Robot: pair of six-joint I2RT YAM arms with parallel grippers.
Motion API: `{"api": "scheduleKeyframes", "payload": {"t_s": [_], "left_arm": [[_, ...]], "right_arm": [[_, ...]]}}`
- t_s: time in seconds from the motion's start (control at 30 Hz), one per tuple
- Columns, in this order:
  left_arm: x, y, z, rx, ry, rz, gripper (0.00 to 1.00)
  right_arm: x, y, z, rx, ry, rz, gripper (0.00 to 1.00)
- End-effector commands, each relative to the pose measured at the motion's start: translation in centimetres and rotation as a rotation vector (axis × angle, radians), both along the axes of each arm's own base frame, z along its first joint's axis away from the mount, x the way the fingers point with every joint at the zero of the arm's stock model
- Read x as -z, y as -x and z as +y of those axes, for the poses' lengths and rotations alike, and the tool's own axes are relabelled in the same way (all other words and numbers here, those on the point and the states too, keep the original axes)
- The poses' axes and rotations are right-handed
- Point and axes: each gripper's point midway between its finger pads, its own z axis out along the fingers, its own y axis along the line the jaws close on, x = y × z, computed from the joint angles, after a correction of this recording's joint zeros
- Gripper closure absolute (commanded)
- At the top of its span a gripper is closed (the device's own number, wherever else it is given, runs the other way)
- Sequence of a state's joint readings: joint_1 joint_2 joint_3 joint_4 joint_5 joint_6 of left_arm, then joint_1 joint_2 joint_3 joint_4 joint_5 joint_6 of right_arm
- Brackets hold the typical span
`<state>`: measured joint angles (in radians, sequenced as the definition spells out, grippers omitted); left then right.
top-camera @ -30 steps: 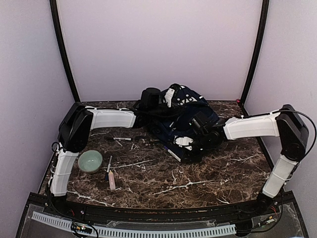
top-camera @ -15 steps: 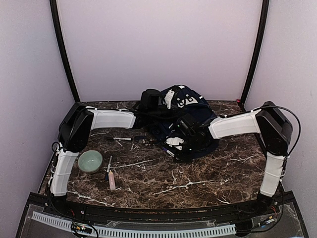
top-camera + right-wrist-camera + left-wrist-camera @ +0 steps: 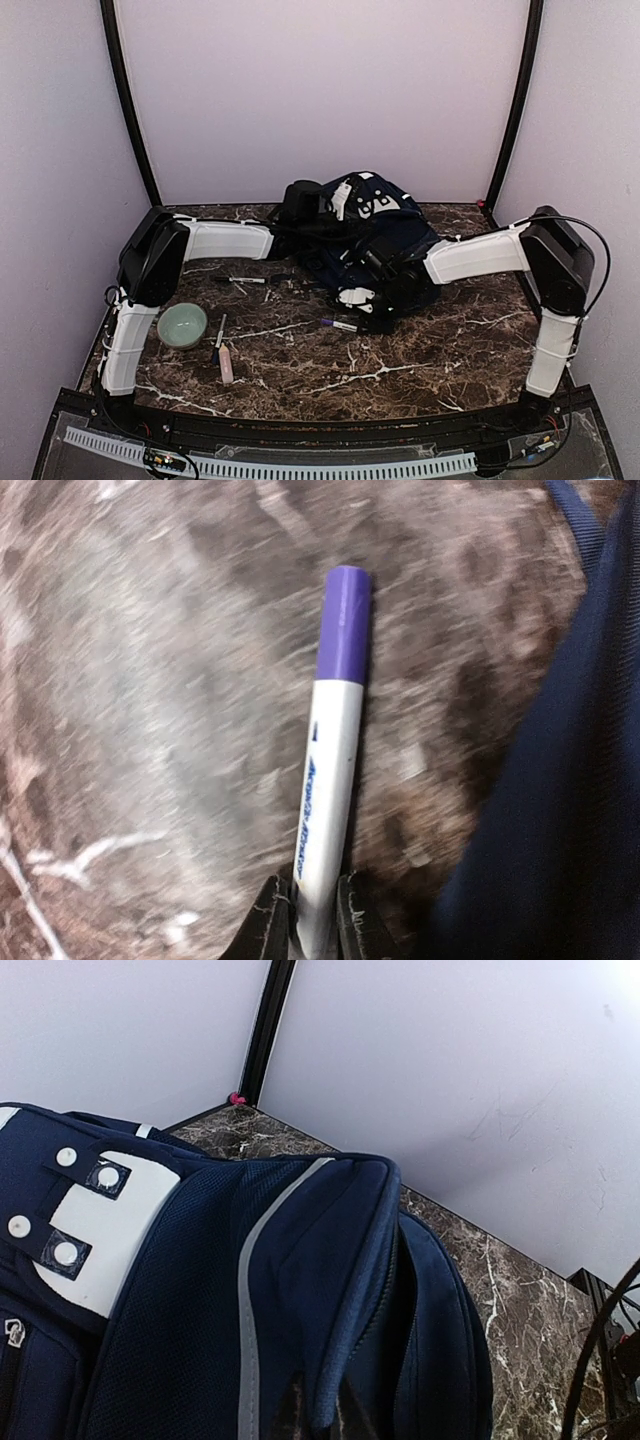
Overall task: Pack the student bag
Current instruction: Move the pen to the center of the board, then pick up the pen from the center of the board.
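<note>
The navy student bag (image 3: pixel 385 235) lies at the back middle of the table, white patches near its top. My left gripper (image 3: pixel 300 200) is at the bag's top left, shut on a fold of its navy fabric (image 3: pixel 330 1400) beside the open zipper. My right gripper (image 3: pixel 368 318) is at the bag's front edge, shut on a white marker with a purple cap (image 3: pixel 332 760). The marker (image 3: pixel 340 325) points left, just above the table. The bag's navy side (image 3: pixel 560 810) fills the right of the right wrist view.
A pale green bowl (image 3: pixel 182 325) sits at front left. A small screwdriver (image 3: pixel 217 340) and a pinkish stick (image 3: pixel 227 364) lie beside it. A pen (image 3: pixel 240 280) and small bits lie left of the bag. Purple walls enclose the marble table (image 3: pixel 420 360).
My right arm has swung toward the bag's front, and the purple-capped marker now shows in its gripper, pointing left. The left arm has stayed on the bag's top.
</note>
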<state>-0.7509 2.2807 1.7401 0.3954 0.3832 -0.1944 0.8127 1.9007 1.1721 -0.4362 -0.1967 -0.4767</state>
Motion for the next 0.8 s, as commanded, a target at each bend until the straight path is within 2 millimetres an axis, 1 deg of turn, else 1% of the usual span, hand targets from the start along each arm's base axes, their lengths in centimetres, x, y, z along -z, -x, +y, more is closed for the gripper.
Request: {"api": "scheduleKeyframes", "payload": {"t_s": [0.0,0.13,0.17,0.23,0.3,0.33,0.4,0.43,0.5,0.57,0.6,0.63,0.7,0.77], "left_arm": [[-2.3,-1.0,1.0,-0.017,0.041,-0.047,1.0],[-2.5,-0.3,1.1,0.006,0.038,-0.037,1.0],[-2.4,-0.1,1.2,0.012,0.035,-0.031,1.0],[-2.2,0.4,1.4,0.025,0.023,-0.02,1.0],[-1.9,0.8,1.6,0.029,0.007,-0.006,1.0],[-1.8,0.9,1.7,0.031,-0.001,0.001,1.0],[-0.8,1.1,2.0,0.022,-0.03,0.044,1.0],[-0.2,1.1,2.1,0.019,-0.052,0.065,1.0],[0.1,1.6,2.2,0.033,-0.1,0.054,1.0],[-0.9,1.2,2.1,-0.004,-0.129,0.009,1.0],[-2.0,1.2,1.9,-0.005,-0.096,0.006,1.0],[-2.6,1.4,1.7,0.007,-0.072,0.014,1.0],[-3.5,2.0,1.1,0.042,-0.057,0.032,1.0],[-3.3,2.7,1.0,0.067,-0.084,0.052,1.0]], "right_arm": [[0.1,6.4,-2.2,-0.175,0.062,0.102,0.83],[-0.4,9.8,-4.5,-0.265,0.104,0.145,0.85],[-0.6,10.3,-5.1,-0.273,0.115,0.15,0.85],[-1.0,10.4,-6.2,-0.261,0.141,0.125,0.84],[-1.5,9.6,-6.6,-0.223,0.148,0.07,0.73],[-1.8,9.3,-6.6,-0.2,0.139,0.049,0.68],[-3.3,8.2,-5.7,-0.15,0.094,-0.011,0.58],[-3.6,8.1,-5.4,-0.143,0.095,-0.027,0.56],[-4.0,8.3,-4.7,-0.159,0.103,-0.047,0.55],[-3.9,8.9,-4.3,-0.191,0.106,-0.048,0.55],[-3.7,9.3,-4.1,-0.206,0.106,-0.04,0.55],[-3.5,9.5,-3.9,-0.218,0.109,-0.038,0.55],[-2.1,10.0,-3.8,-0.235,0.151,-0.012,0.58],[-1.4,10.0,-3.3,-0.242,0.167,-0.002,0.61]]}}
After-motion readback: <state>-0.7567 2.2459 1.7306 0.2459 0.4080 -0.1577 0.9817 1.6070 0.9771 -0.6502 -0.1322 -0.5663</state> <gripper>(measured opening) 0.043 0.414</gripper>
